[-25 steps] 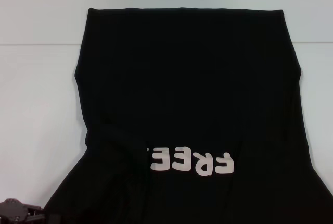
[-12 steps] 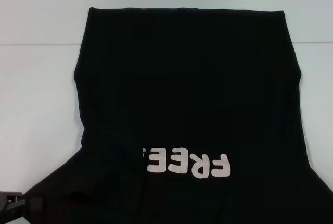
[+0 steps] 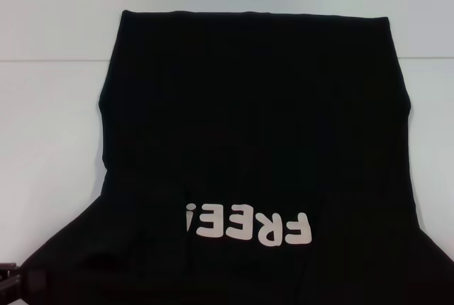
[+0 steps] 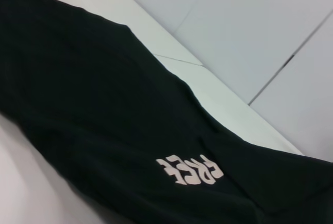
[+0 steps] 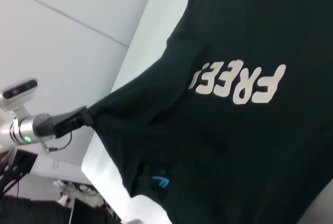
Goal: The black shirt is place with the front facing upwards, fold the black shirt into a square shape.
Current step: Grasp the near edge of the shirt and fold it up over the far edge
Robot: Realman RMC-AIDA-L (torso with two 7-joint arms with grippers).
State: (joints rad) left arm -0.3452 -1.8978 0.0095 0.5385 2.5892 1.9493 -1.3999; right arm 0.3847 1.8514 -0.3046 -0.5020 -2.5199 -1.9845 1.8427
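A black shirt point(image 3: 255, 135) lies spread on a white table point(image 3: 50, 142), front up, its hem at the far edge. The white letters "FREE" point(image 3: 245, 225) read upside down from the head camera, so the collar end is nearest the robot. Beside the letters, on the robot's left, a small crease lies just past the exclamation mark.

The left gripper point(image 3: 18, 281) sits at the shirt's near left corner, well away from the letters. In the right wrist view it point(image 5: 70, 121) is pinching the left sleeve tip, and the cloth is drawn out into a taut point from the shirt's body. The right gripper is not visible in any view, so whether its claw is spread or closed cannot be told.

The likely step is stretching the near end out before a first fold.

Risks, judged from here: the sleeve tip is a thin hold and could slip free if pulled harder. A pull from the left corner alone could drag the whole shirt sideways and skew it. The crease by the letters could get trapped inside the fold and spoil the square.
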